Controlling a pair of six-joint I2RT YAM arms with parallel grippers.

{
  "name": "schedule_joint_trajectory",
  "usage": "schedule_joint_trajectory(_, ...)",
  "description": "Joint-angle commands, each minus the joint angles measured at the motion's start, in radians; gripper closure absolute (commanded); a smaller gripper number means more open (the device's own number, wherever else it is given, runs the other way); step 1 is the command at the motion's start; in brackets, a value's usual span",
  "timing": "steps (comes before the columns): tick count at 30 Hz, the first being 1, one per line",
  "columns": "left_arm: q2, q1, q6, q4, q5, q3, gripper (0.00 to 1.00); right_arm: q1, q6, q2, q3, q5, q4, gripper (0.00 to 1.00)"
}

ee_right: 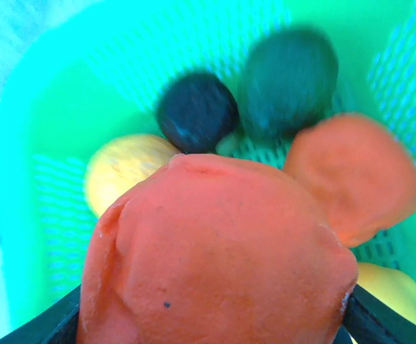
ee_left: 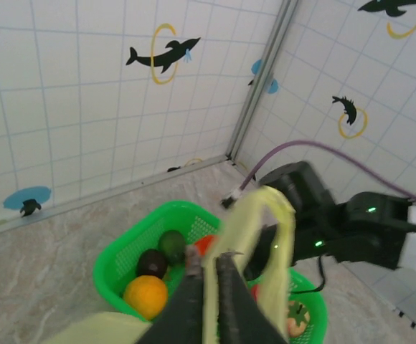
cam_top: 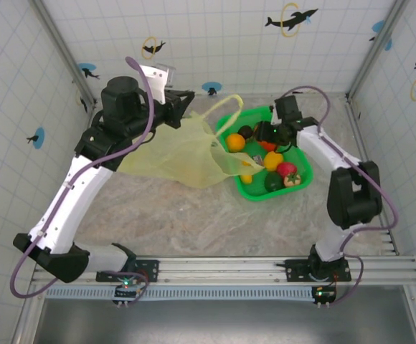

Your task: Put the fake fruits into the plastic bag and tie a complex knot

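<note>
Red-orange fruit (ee_right: pixel 215 251) runs off the bottom edge — the black fruit (ee_right: pixel 197 111) behind is blurred.

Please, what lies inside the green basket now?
An orange fruit, a black fruit, a yellow fruit and a red fruit. The right gripper grips a red-orange fruit there. The right arm and the plastic bag hide part of the green basket.

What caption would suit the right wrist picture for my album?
Right claw grips a red-orange fruit over a green basket holding more fruits.

Green basket (cam_top: pixel 301 161) on marbled table (cam_top: pixel 194 215), tiled walls (cam_top: pixel 215 43)
</note>
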Motion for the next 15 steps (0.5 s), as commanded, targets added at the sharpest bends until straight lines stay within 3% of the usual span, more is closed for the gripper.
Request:
schedule_joint_trajectory(1,-0.004,-0.009,0.024,-0.008,-0.011,-0.006,1.00,-0.012,0.032,-0.104,-0.030,-0.056,0.117,0.43)
schedule_joint_trajectory(5,0.008,-0.009,0.010,-0.009,0.010,0.003,1.00,0.001,0.022,-0.135,0.011,-0.121,0.103,0.45)
schedule_joint_trajectory(8,0.000,-0.011,-0.046,0.031,0.153,-0.054,1.00,0.047,0.044,-0.134,0.008,-0.184,0.091,0.45)
schedule_joint_trajectory(10,-0.013,-0.036,-0.090,0.055,0.272,-0.141,0.93,0.088,0.050,-0.145,-0.028,-0.174,0.088,0.46)
schedule_joint_trajectory(15,-0.089,-0.141,-0.144,-0.043,0.181,-0.350,0.90,0.086,0.067,-0.207,-0.164,-0.137,0.157,0.47)
